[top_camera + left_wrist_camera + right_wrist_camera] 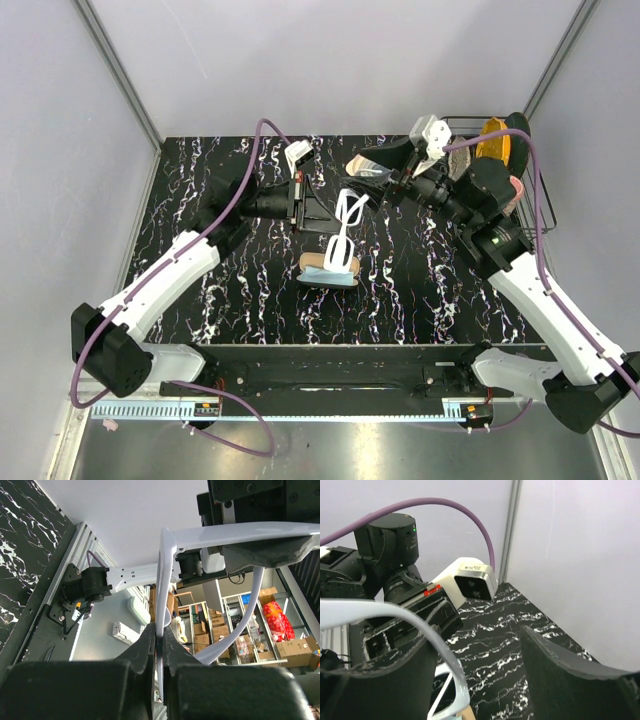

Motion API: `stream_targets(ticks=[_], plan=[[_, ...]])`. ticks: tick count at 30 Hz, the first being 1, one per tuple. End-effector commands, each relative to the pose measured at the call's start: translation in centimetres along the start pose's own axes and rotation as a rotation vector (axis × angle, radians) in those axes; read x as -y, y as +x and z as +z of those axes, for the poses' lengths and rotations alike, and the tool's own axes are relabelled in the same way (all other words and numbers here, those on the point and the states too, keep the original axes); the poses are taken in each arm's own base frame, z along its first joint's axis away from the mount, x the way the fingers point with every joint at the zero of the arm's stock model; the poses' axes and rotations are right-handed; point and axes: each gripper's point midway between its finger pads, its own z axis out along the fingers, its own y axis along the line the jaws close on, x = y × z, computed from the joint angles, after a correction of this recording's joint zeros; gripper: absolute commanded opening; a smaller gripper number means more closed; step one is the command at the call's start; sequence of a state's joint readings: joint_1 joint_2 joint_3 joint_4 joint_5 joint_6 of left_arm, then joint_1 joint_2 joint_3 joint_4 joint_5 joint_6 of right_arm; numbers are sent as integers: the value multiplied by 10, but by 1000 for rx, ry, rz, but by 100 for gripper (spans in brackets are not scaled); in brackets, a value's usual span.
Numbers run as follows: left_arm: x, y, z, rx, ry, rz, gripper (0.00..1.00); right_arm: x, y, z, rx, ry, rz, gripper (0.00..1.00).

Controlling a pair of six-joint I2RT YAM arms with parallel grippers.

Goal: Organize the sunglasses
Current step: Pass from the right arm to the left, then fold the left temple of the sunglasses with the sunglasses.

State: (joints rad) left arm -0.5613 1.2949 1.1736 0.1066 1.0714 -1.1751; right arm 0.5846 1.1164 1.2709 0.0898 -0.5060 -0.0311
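Top external view: the sunglasses are held up mid-table, just over the brown case and blue cloth; one thin arm is pinched by the closed left gripper; the right gripper is spread wide, holding nothing; folding and casing are judged not yet done.

sunglasses: white | table: black, white marbling | cable: purple
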Motion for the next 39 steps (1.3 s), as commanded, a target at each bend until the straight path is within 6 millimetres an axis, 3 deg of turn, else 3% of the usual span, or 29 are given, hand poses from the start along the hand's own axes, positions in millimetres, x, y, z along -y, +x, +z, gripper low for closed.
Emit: stream_targets(ticks=[1, 5, 11, 13, 16, 19, 21, 23, 30, 34, 39], plan=[[4, -11, -8, 28, 17, 65, 0, 7, -30, -18, 39, 106, -21, 72], [-4, -12, -13, 22, -1, 77, 0, 7, -52, -29, 74, 137, -48, 76], [-19, -22, -23, 56, -45, 69, 0, -20, -62, -43, 45, 35, -34, 74], [-20, -28, -25, 77, -57, 72, 0, -32, -60, -46, 28, -19, -17, 64], [-22, -33, -25, 88, -79, 69, 0, -58, -58, -45, 13, -169, 60, 38], [-24, -34, -25, 91, -96, 62, 0, -74, -44, -33, -21, -300, 185, 22], [-24, -33, -26, 93, -99, 58, 0, -76, -25, -22, -57, -337, 281, 15], [-22, -33, -26, 100, -102, 59, 0, -76, -21, -14, -23, -361, 300, 10], [-4, -31, -29, 108, -67, 69, 0, -65, 36, 5, -97, -348, 372, 4], [6, -28, -31, 103, -54, 78, 0, -58, 44, 10, -98, -309, 371, 4], [5, -29, -31, 108, -56, 89, 0, -44, 29, 8, -61, -207, 334, 5]])
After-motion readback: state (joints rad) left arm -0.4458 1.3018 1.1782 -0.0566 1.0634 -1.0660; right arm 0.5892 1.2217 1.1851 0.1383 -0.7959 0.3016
